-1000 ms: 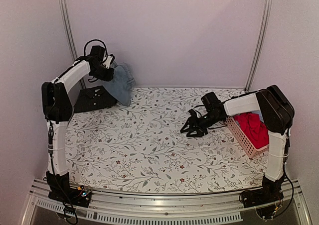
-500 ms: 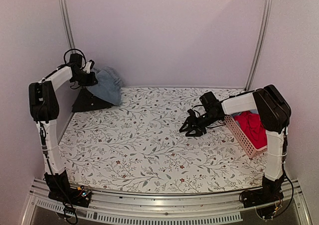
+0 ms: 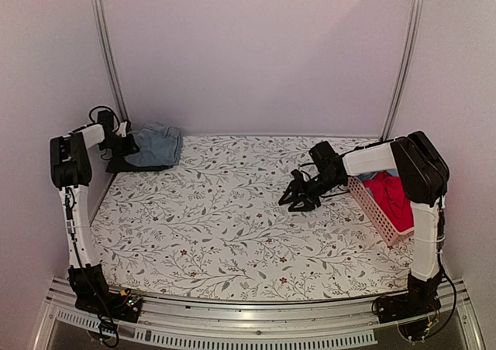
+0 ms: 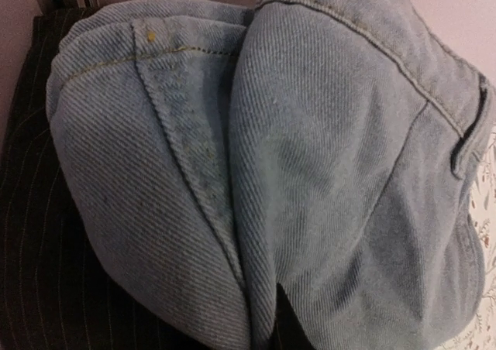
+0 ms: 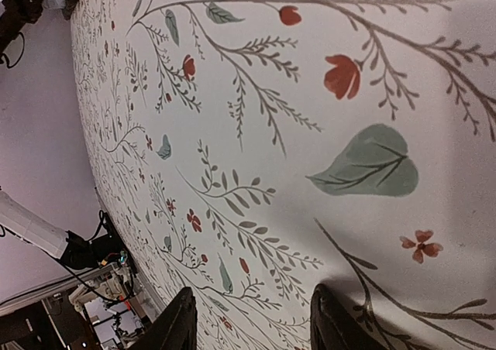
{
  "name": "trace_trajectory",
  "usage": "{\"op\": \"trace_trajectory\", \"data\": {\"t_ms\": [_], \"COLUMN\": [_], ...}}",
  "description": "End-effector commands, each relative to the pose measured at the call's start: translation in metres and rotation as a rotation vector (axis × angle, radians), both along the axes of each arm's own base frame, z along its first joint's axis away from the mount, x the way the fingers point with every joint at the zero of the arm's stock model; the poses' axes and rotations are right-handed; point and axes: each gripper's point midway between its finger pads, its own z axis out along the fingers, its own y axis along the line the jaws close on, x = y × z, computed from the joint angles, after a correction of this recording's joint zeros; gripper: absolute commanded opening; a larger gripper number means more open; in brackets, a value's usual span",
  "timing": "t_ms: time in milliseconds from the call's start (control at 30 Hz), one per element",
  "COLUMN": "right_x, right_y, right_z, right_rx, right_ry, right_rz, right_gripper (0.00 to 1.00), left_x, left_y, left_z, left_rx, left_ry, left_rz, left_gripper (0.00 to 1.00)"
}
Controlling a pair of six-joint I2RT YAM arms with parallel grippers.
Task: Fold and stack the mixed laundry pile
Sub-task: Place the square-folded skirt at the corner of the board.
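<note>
Now, far on the left, the left hand (image 3: 118, 142) is down at the back corner of the surface (image 3: 232, 234). It is right at the edge of the light-blue denim piece (image 3: 155, 144). The denim lies on top of the black pinstriped shirt (image 3: 136, 166), and the shirt peeks out under it on the near side. The left wrist view is full of denim, folded over in soft rolls with a thick seam. Only a dark fingertip shows, so I cannot tell if this hand is pinching the cloth or not.

I think the step is to set the denim on the shirt to make a stack. To do it well, the hand should let go softly and then go straight up. That way it does not pull the denim off or open the fold. The denim looks a bit lumpy, so a small pat may help.

In the middle, the right hand (image 3: 298, 197) hangs low over the bare surface. Its fingers (image 5: 180, 319) are spread with nothing between them. On the right, the red garment (image 3: 394, 197) sits in the pink basket (image 3: 374, 211). It is likely next.
</note>
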Motion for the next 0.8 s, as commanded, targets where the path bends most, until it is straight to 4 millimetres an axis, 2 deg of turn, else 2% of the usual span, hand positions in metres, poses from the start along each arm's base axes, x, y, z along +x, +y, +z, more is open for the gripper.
{"op": "trace_trajectory", "data": {"t_ms": [0,67,267,333,400,533,600,700,767], "right_x": [0.006,0.009,0.016,0.019,0.02,0.021,0.021,0.02,0.02], "right_y": [-0.003,-0.002,0.003,0.005,0.006,0.006,0.006,0.006,0.006], "right_z": [-0.007,-0.006,-0.005,-0.005,-0.006,-0.007,-0.008,-0.009,-0.009], "right_rx": [-0.024,-0.021,-0.014,-0.013,-0.013,-0.013,-0.015,-0.016,-0.018], "right_ry": [0.012,0.01,0.012,0.012,0.014,0.019,0.022,0.024,0.025], "right_rz": [-0.003,-0.005,-0.006,-0.006,-0.005,-0.006,-0.007,-0.007,-0.009], "right_gripper": [0.49,0.49,0.49,0.49,0.49,0.49,0.49,0.49,0.49], "left_x": [0.013,0.015,0.011,0.009,0.008,0.01,0.011,0.014,0.017], "left_y": [-0.01,-0.016,-0.043,-0.051,-0.055,-0.051,-0.043,-0.024,-0.008], "left_z": [0.024,0.046,0.144,0.167,0.182,0.188,0.182,0.162,0.131], "left_rx": [0.004,0.006,-0.008,-0.02,-0.032,-0.038,-0.04,-0.029,-0.005], "left_ry": [-0.068,-0.103,-0.268,-0.311,-0.337,-0.353,-0.352,-0.33,-0.28], "left_rz": [-0.022,-0.034,-0.081,-0.096,-0.106,-0.101,-0.089,-0.065,-0.044], "left_gripper": [0.0,0.0,0.0,0.0,0.0,0.0,0.0,0.0,0.0]}}
